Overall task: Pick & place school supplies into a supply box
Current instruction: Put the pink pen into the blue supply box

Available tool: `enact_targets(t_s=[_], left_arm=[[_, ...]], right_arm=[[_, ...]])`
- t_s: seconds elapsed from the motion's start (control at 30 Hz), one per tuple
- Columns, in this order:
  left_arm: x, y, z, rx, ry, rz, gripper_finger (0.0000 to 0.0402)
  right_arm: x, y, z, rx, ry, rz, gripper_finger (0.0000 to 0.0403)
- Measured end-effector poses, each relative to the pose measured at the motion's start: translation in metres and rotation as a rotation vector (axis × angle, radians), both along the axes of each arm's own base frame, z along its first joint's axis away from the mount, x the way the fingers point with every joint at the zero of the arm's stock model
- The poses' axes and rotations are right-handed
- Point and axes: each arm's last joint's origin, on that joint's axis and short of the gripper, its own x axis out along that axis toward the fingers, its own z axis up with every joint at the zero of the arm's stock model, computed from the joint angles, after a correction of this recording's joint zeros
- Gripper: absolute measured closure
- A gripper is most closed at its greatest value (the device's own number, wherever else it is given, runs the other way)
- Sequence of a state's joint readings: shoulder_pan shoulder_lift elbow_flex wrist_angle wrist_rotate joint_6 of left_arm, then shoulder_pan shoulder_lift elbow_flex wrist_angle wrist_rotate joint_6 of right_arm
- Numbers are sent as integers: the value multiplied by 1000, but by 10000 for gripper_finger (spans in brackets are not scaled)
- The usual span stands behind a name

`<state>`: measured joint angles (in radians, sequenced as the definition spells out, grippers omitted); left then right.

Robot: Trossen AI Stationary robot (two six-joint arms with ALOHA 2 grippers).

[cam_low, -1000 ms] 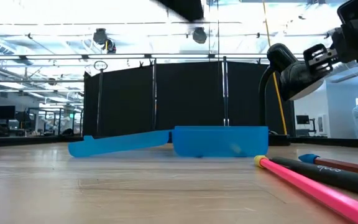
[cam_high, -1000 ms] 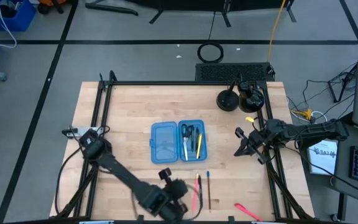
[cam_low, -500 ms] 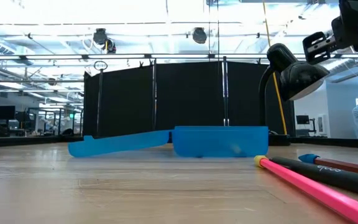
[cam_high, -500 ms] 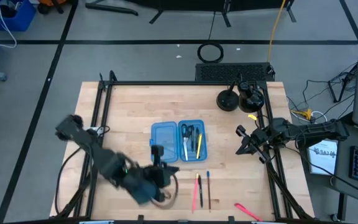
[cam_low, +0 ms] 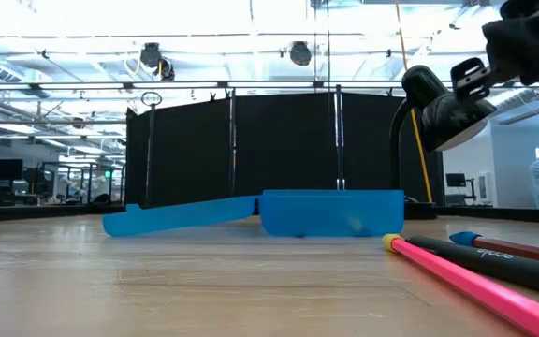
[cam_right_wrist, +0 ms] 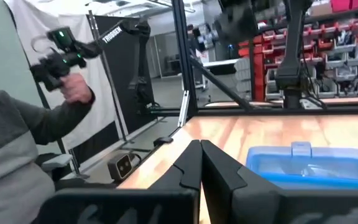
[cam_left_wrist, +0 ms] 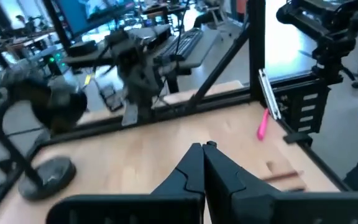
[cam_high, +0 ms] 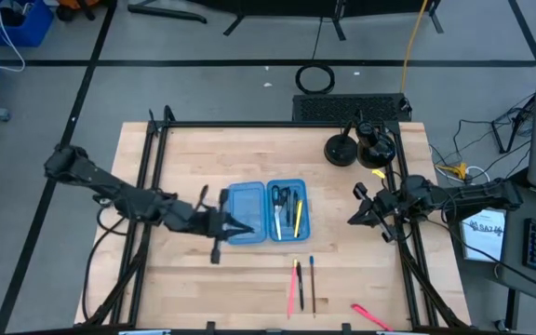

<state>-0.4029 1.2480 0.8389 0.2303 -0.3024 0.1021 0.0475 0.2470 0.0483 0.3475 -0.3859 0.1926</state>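
Note:
The translucent blue supply box (cam_high: 268, 212) lies open mid-table, lid half (cam_high: 247, 214) to the left. Its tray half (cam_high: 288, 210) holds black-handled scissors (cam_high: 278, 197), a yellow pencil (cam_high: 297, 214) and another pen. A pink-red pen (cam_high: 292, 287), a black pen (cam_high: 300, 285), a blue-tipped pencil (cam_high: 312, 283) and a pink pen (cam_high: 370, 316) lie on the table near its front edge. My left gripper (cam_high: 246, 231) is shut and empty above the middle of the lid. My right gripper (cam_high: 353, 218) is shut and empty, raised right of the box.
A black desk lamp (cam_high: 341, 149) stands at the far right of the table. Black frame rails (cam_high: 149, 186) run along both table sides. A person's hand with a controller (cam_right_wrist: 67, 68) shows beyond the table in the right wrist view.
My left gripper has swung from the table's near edge, beside the loose pens, toward the far edge and left, and now sits above the box's lid. The arm has stretched out from the left. The pens and the box have kept still.

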Motion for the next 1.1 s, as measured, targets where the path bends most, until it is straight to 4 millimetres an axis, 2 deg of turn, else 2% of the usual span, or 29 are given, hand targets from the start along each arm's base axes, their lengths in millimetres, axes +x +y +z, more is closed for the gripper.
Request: enact_targets(t_s=[0.13, 0.23, 0.37, 0.57, 0.67, 0.83, 1.0, 1.1], left_arm=[[-26, 4, -48, -38, 8, 48, 401], [-44, 10, -81, -69, 2, 70, 401], [-61, 22, -113, -95, -7, 155, 398], [-74, 33, -132, -114, -21, 243, 381], [-76, 35, -136, -108, -8, 249, 386], [-77, 35, -136, -95, -3, 247, 398], [-76, 35, -136, -64, -4, 242, 379], [-76, 35, -136, -60, -3, 242, 369]], right_arm=[[1, -1, -1, 2, 14, -44, 403], [4, -3, -7, -26, 99, -103, 403], [11, -3, 22, -36, 156, -130, 403], [39, 10, 65, -115, 537, -167, 403], [57, 29, 81, -157, 752, -146, 403], [81, 78, 102, -181, 1045, -134, 403], [89, 127, 106, -143, 1215, -205, 403], [87, 155, 99, -68, 1294, -253, 403]])
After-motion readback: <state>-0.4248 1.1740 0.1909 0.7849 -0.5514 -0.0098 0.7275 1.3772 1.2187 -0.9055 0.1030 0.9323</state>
